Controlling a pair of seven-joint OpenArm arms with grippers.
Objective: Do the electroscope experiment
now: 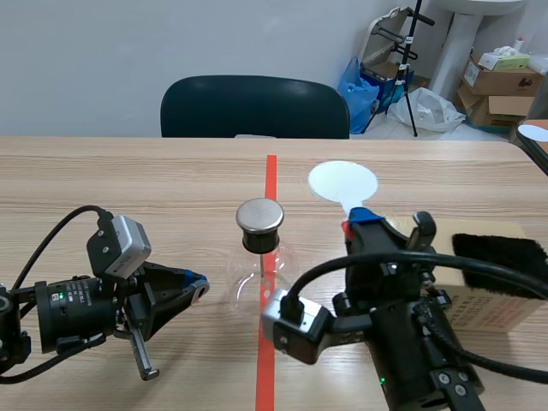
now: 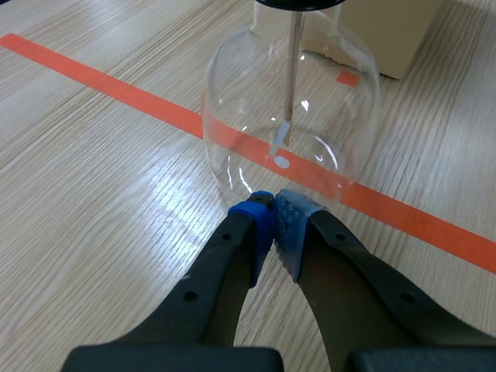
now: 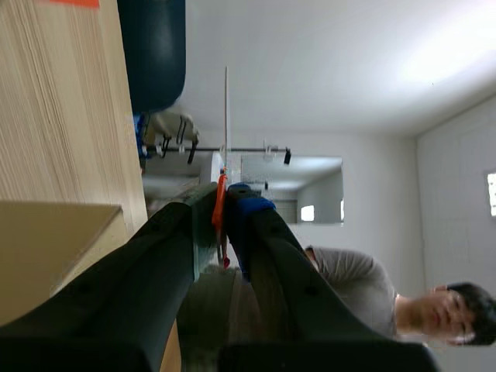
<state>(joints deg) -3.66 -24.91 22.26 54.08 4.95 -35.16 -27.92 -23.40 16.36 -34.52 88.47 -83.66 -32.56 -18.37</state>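
Gripping the white disc [image 1: 342, 181] by its handle, the right end effector [image 1: 359, 219] should touch it gently to the electroscope cap [image 1: 259, 216]; the left end effector [image 2: 273, 203] rests clenched, empty.

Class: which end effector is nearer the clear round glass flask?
Left. The left end effector sits shut right at the base of the clear round glass flask. The right end effector stands farther off on its other side, shut on a thin white disc paddle.
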